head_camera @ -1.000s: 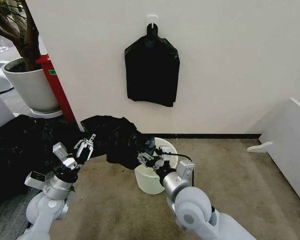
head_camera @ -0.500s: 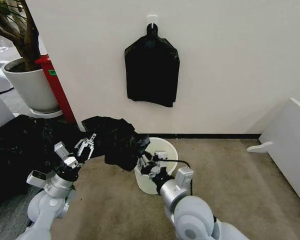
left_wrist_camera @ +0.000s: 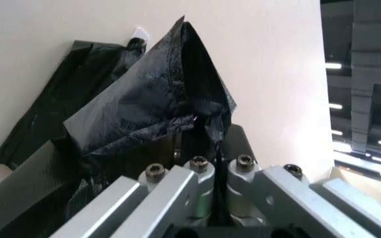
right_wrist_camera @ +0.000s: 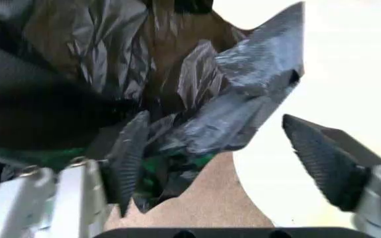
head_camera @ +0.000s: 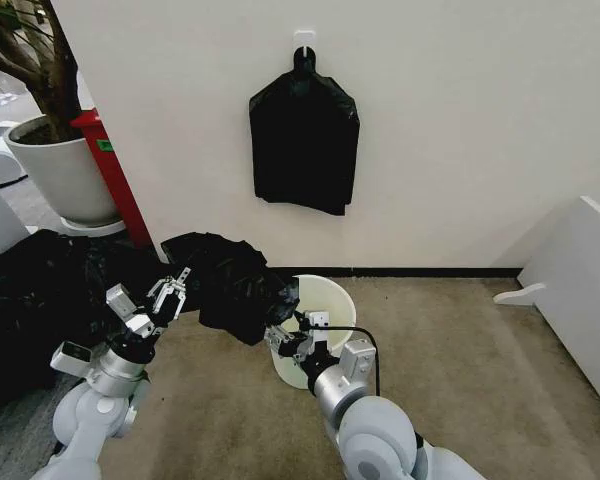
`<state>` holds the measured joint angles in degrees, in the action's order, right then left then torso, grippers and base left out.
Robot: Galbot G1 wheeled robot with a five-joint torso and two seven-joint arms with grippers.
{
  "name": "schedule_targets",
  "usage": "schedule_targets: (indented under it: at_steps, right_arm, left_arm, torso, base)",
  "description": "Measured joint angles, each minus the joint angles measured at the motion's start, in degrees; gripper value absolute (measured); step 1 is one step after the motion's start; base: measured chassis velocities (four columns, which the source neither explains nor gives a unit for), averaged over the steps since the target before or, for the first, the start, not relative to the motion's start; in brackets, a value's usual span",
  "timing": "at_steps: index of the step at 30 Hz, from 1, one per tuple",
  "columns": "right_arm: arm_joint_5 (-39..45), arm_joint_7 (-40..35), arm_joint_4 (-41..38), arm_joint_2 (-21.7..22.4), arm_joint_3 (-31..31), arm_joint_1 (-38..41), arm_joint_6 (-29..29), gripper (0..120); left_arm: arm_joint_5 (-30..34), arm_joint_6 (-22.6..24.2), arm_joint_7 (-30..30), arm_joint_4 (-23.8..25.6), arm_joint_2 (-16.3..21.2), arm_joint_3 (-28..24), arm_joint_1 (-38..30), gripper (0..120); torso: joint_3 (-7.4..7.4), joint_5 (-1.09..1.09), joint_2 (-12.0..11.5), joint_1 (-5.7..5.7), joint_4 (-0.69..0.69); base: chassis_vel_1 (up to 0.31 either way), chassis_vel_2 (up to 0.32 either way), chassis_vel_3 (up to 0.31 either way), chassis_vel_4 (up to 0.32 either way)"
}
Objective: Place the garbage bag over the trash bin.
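A: Where does the bag sit now?

B: It hangs bunched between the two arms, above the carpet, draped against the left side of the bin. Only its right end is over the rim so far. The bin stands on the floor just below the wall bundle.

A: And the left gripper?

B: Its jaws are together on a fold of the bag; the left wrist view shows black film squeezed between the metal fingers. It holds the bag's left end up, near the heap.

A: The right gripper?

B: At the bin's near left rim, jaws apart. In the right wrist view a flap of the bag lies between the ribbed pads but nothing pinches it.

A: So what could go wrong?

B: Mostly the right side. The film is thin and floppy, so the flap may slide off before the jaws meet, or they may catch both layers and seal the mouth. Then the bag could not be spread round the rim.

A: Anything else?

B: The bin looks light. A pull on the bag, or a bump from the right gripper so close to the rim, might tip or shove it. And the left grip is on a small fold; a hard tug might tear it free.
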<state>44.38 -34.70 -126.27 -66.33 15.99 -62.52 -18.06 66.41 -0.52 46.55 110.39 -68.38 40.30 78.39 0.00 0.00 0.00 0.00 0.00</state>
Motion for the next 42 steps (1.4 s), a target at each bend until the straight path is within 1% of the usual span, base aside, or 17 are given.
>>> schedule_targets:
  at_steps: [2, 4, 6, 12, 13, 14, 18, 20, 21, 24, 27, 30, 32, 34, 35, 39, 42]
  right_arm:
    - [-0.29, -0.13, -0.24, 0.1, 0.05, -0.17, -0.45, 67]
    - [-0.45, -0.48, -0.92, 0.3, 0.14, -0.54, -1.22, 55]
    - [-0.47, -0.52, -1.18, 0.37, 0.18, -0.67, -1.33, 52]
    - [-0.51, -0.34, -1.73, 0.57, 0.22, -1.19, -1.03, 27]
    - [-0.51, -0.34, -1.73, 0.57, 0.22, -1.19, -1.03, 27]
    - [-0.57, -0.23, -1.73, 0.62, 0.2, -1.26, -0.8, 22]
    - [-1.72, 0.85, -1.41, 0.75, -0.19, -1.41, 1.39, 8]
    - [-5.41, 2.91, -0.65, 0.59, -1.63, -1.23, 5.58, 0]
    - [-5.41, 2.91, -0.65, 0.59, -1.63, -1.23, 5.58, 0]
    - [-9.91, 4.98, -0.54, 0.49, -3.88, -0.65, 9.94, 0]
    - [-12.04, 5.89, -2.84, 0.66, -5.68, -0.42, 12.29, 0]
    - [-12.47, 6.14, -3.72, 0.68, -5.93, -0.42, 13.15, 0]
    - [-12.59, 6.18, -4.26, 0.49, -5.97, -0.23, 13.57, 0]
    - [-12.61, 6.06, -4.19, -0.04, -6.06, 0.26, 13.57, 0]
    - [-12.61, 6.06, -4.19, -0.04, -6.06, 0.26, 13.57, 0]
    - [-12.53, 4.93, -3.3, -0.32, -6.59, 0.78, 12.74, 0]
    - [-12.37, 4.29, -2.64, -0.28, -7.09, 1.09, 12.25, 0]
  left_arm:
    - [0.0, -0.07, -0.04, 0.15, -0.09, 0.02, 0.06, 0]
    - [0.0, -0.26, -0.23, 0.38, -0.17, 0.08, 0.21, 0]
    - [0.01, -0.33, -0.29, 0.48, -0.18, 0.11, 0.27, 0]
    - [0.05, -0.85, -0.97, 1.02, -0.43, 0.17, 0.55, 0]
    - [0.05, -0.85, -0.97, 1.02, -0.43, 0.17, 0.55, 0]
    - [0.13, -0.99, -1.1, 1.06, -0.45, 0.16, 0.56, 0]
    - [0.81, -2.11, -2.22, 1.08, -0.46, -0.23, 0.53, 0]
    - [0.82, -3.5, -3.85, 0.97, -0.41, -1.05, 0.48, 0]
    - [0.82, -3.5, -3.85, 0.97, -0.41, -1.05, 0.48, 0]
    - [-1.64, -5.35, -6.37, 0.39, -0.3, -2.18, 0.28, 0]
    - [-9.01, -8.37, -12.36, -0.67, -0.05, -3.38, -0.3, 0]
    - [-11.9, -10.27, -15.5, -1.27, 0.11, -4.03, -0.67, 0]
    - [-15.23, -12.67, -19.54, -2.13, 0.16, -5.44, -1.23, 0]
    - [-18.82, -15.02, -23.34, -3.62, 0.17, -9.06, -1.83, 0]
    - [-18.82, -15.02, -23.34, -3.62, 0.17, -9.06, -1.83, 0]
    - [-21.83, -15.95, -25.87, -6.13, -0.05, -13.74, -2.58, 0]
    - [-21.32, -15.88, -26.56, -7.15, -0.78, -16.17, -3.27, 0]
  torso:
    - [0.0, 0.0, 0.0, 0.0, 0.0]
    - [0.0, 0.0, 0.0, 0.0, 0.0]
    - [0.0, 0.0, 0.0, 0.0, 0.0]
    - [0.0, 0.0, 0.0, 0.0, 0.0]
    - [0.0, 0.0, 0.0, 0.0, 0.0]
    - [0.0, 0.0, 0.0, 0.0, 0.0]
    - [0.0, 0.0, 0.0, 0.0, 0.0]
    - [0.0, 0.0, 0.0, 0.0, 0.0]
    - [0.0, 0.0, 0.0, 0.0, 0.0]
    - [0.0, 0.0, 0.0, 0.0, 0.01]
    - [0.01, 0.0, 0.0, 0.0, -0.01]
    - [0.01, 0.01, 0.0, 0.0, 0.0]
    - [0.01, 0.0, 0.0, 0.0, 0.0]
    - [0.01, 0.0, 0.0, 0.0, 0.0]
    - [0.01, 0.0, 0.0, 0.0, 0.0]
    - [0.01, 0.0, 0.0, 0.0, -0.01]
    - [0.01, 0.0, 0.0, 0.0, 0.0]
  base:
    - [0.0, 0.0, 0.0, 0.0]
    - [0.0, 0.0, 0.0, 0.0]
    - [0.0, 0.0, 0.0, 0.0]
    - [0.0, 0.0, 0.0, 0.0]
    - [0.0, 0.0, 0.0, 0.0]
    - [0.0, 0.0, 0.0, 0.0]
    - [0.0, 0.0, 0.0, 0.0]
    - [0.0, 0.0, 0.0, 0.0]
    - [0.0, 0.0, 0.0, 0.0]
    - [0.0, 0.0, 0.0, 0.0]
    - [0.0, 0.0, 0.0, 0.0]
    - [0.0, 0.0, 0.0, 0.0]
    - [0.0, 0.0, 0.0, 0.0]
    - [0.0, 0.0, 0.0, 0.0]
    - [0.0, 0.0, 0.0, 0.0]
    - [0.0, 0.0, 0.0, 0.0]
    - [0.0, 0.0, 0.0, 0.0]
